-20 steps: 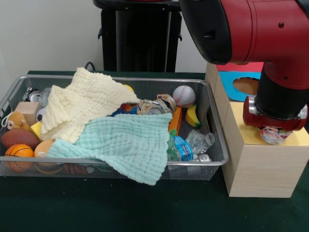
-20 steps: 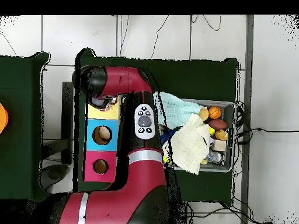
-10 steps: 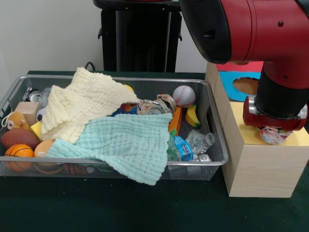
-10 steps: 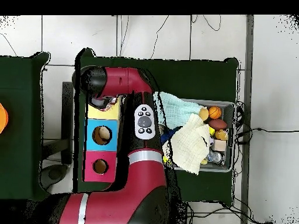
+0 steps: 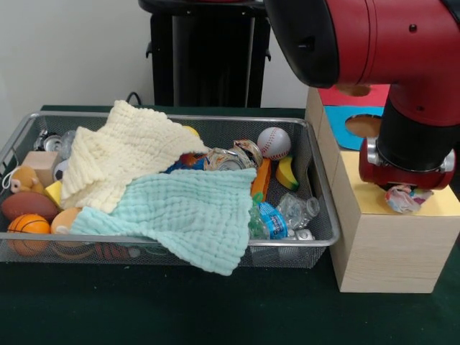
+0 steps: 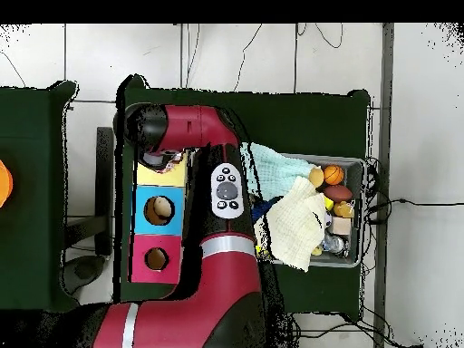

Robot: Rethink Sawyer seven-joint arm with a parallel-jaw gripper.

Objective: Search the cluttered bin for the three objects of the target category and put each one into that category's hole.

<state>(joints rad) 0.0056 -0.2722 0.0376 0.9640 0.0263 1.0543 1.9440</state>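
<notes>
At the left of the front view we see the wire bin (image 5: 320,215) sitting on the dark green surface (image 5: 144,309). At its left end lie a basketball (image 5: 27,225), a brown football (image 5: 25,204) and a small plush toy (image 5: 21,178). A pale yellow cloth (image 5: 122,154) covers much of the middle, and a mint green cloth (image 5: 190,215) lies in front of it, draping over the near rim. Further right in the bin we find a crushed can (image 5: 233,158), a baseball (image 5: 274,142), a banana-shaped piece (image 5: 287,173) and a clear plastic bottle (image 5: 284,215).

Just beside the bin's right end stands the wooden box (image 5: 381,248) with yellow, blue and red sections on top; the blue one shows a round hole (image 5: 363,126).

At the far right, the red arm (image 5: 402,57) reaches down over the yellow section. Below its wrist, the hand (image 5: 404,198) has a crumpled, colourful object (image 5: 402,195) right under it, over the yellow top. We cannot tell how far the hand is open or whether it grips the object.
</notes>
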